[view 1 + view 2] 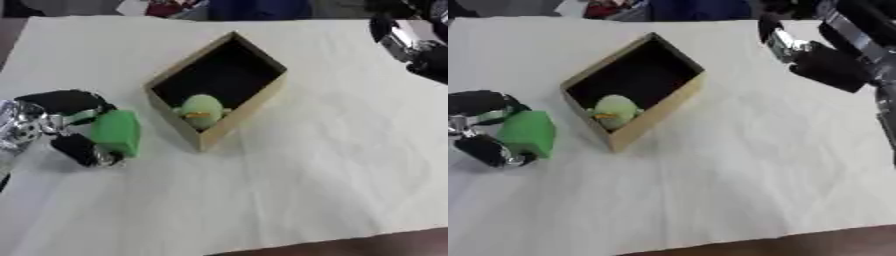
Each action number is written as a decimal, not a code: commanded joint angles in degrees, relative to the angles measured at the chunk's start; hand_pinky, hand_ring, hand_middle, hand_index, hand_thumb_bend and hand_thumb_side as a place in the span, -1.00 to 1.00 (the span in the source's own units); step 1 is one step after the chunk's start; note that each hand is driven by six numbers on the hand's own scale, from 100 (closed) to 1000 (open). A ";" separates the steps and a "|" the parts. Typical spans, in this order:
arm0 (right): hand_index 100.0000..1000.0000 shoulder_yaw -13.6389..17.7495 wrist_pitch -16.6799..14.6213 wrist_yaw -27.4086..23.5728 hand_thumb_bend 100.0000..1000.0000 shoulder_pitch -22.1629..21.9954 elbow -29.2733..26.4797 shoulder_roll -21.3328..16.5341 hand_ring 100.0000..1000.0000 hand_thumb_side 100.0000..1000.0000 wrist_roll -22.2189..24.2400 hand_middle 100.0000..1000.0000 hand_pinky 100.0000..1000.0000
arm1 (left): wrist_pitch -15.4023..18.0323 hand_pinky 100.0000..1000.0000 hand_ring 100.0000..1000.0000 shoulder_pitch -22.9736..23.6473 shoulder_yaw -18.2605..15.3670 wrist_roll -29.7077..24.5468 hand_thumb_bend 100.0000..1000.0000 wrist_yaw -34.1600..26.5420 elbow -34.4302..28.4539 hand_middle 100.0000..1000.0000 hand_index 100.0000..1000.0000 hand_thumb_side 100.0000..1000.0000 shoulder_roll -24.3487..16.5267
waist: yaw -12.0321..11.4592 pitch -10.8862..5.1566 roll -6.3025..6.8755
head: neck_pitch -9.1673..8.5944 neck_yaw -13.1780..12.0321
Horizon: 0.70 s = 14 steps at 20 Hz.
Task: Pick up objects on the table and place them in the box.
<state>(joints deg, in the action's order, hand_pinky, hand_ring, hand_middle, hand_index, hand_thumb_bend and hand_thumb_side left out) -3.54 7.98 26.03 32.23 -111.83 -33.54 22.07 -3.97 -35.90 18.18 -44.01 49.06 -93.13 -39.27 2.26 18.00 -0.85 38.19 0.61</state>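
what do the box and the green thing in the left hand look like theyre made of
The box looks like cardboard or thin wood: matte tan walls, thin straight edges, dark inside. The green thing held by the left hand looks like foam or soft plastic: an even, matte bright green with rounded corners and no shine. Neither can be told for certain.

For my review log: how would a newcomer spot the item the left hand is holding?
Start at the wooden box mid-table, which holds a pale green toy. Look to its left, where the left hand curls its fingers round a green block. It is brighter green, flat-faced, and outside the box.
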 commanded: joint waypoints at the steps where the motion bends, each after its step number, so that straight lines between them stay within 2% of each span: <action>1: 0.79 0.84 0.09 -0.32 -0.96 0.31 -0.30 -0.78 0.71 0.84 0.02 0.56 0.72 | -0.37 0.28 0.48 -0.74 -0.51 -0.05 -0.74 0.63 -2.42 0.13 0.55 -0.16 -1.85 | -0.13 -1.31 0.15 | -0.38 0.23; 9: 0.78 0.94 0.08 -0.21 -0.98 0.17 -0.32 -0.79 0.71 0.84 -0.20 0.56 0.73 | -1.00 0.26 0.46 -2.35 -1.98 -1.98 -0.95 0.27 -7.21 0.12 0.54 -0.14 -3.25 | -0.18 -1.80 0.43 | -0.03 0.85; 14: 0.78 0.95 0.04 -0.13 -0.98 0.05 -0.24 -0.82 0.71 0.84 -0.25 0.56 0.73 | -1.92 0.25 0.46 -4.98 -3.33 -2.84 -1.00 -0.77 -10.03 0.11 0.53 -0.10 -3.74 | -0.01 -2.10 0.69 | 0.22 1.10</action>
<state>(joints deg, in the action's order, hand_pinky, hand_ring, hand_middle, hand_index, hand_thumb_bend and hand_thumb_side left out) -3.22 8.08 26.03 31.75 -111.72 -33.53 22.07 -5.70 -39.79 16.06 -46.52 48.68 -101.66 -40.92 2.19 17.19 -0.25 38.26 1.56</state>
